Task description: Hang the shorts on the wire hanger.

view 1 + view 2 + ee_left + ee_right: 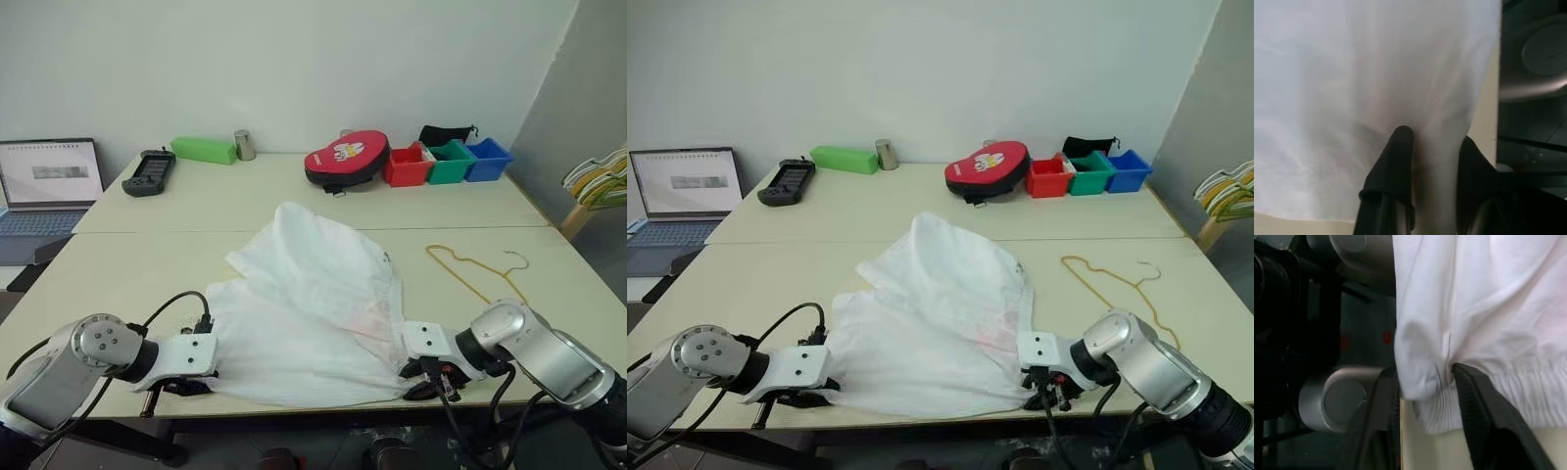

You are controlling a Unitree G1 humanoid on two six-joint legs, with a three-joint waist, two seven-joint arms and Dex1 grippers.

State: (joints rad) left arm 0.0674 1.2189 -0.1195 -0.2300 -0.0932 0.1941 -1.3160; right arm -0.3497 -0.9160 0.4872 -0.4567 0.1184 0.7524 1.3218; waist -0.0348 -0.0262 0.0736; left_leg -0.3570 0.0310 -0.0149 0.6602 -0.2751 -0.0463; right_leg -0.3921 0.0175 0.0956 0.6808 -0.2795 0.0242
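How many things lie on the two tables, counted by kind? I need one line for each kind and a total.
shorts: 1
wire hanger: 1
small bins (red, green, blue): 3
red pouch: 1
green box: 1
metal cups: 2
black controller: 1
black pouch: 1
Total: 11

1. Plain pale wall (294, 59) runs across the back, far beyond the jaws, with soft even light and no harsh shadows.
2. Cream worktop (118, 264) is really two tables pushed together; the seam (196, 231) runs side to side, well past the jaws.
3. A grey wall (588, 88) closes off the room off to the right-jaw side.
4. Dark floor (88, 455) shows under the near edge, below the left jaws.
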